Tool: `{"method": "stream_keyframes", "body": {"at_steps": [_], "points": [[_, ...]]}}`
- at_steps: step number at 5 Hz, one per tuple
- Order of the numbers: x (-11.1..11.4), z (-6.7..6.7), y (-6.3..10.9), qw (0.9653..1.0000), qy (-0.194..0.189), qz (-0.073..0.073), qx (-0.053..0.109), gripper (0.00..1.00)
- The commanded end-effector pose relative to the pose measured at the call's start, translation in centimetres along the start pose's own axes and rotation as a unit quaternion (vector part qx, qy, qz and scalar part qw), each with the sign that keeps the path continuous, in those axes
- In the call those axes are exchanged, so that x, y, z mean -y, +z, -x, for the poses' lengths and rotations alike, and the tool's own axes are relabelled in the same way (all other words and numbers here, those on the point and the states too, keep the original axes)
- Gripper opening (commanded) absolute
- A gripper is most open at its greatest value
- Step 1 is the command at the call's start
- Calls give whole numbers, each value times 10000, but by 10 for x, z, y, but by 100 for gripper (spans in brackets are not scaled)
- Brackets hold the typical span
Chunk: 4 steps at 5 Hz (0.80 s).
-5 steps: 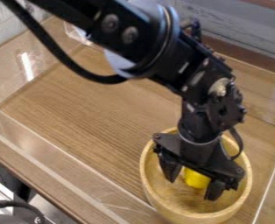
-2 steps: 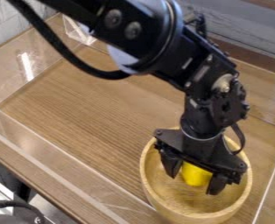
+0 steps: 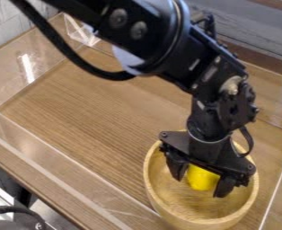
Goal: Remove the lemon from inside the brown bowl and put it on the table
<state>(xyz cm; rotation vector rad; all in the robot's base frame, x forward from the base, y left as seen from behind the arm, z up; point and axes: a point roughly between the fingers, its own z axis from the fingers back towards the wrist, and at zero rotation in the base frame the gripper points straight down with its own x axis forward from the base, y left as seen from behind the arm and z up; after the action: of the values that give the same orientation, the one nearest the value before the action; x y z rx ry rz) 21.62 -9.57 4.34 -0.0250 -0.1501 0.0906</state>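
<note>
The brown bowl [image 3: 168, 199] of light tan wood sits at the lower right of the table [image 3: 95, 117]. Inside it lies the bright yellow lemon [image 3: 202, 178], partly covered by the black hand. My gripper [image 3: 202, 179] points straight down into the bowl, open, with one finger [image 3: 176, 167] on the lemon's left and the other on its right. The jaws straddle the fruit; I cannot tell whether the pads touch it.
Clear acrylic walls [image 3: 30, 67] run along the table's edges at left and front. The bulky black arm [image 3: 144, 40] stretches from the upper left over the tabletop. Bare wood-grain surface lies left of the bowl.
Over the second the hand shifted slightly and rose a little around the lemon; the jaws stayed open and the lemon has not moved.
</note>
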Motion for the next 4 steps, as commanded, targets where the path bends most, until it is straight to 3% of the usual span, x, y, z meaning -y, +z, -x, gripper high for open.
{"method": "stream_keyframes", "body": {"at_steps": [1,2,3,4], "points": [[8,-12,8,9996,10,96,255,100],[9,-13,8,9995,71,80,281,100],[9,-14,6,9995,125,37,287,0],[8,-14,4,9994,184,-2,286,0]]}}
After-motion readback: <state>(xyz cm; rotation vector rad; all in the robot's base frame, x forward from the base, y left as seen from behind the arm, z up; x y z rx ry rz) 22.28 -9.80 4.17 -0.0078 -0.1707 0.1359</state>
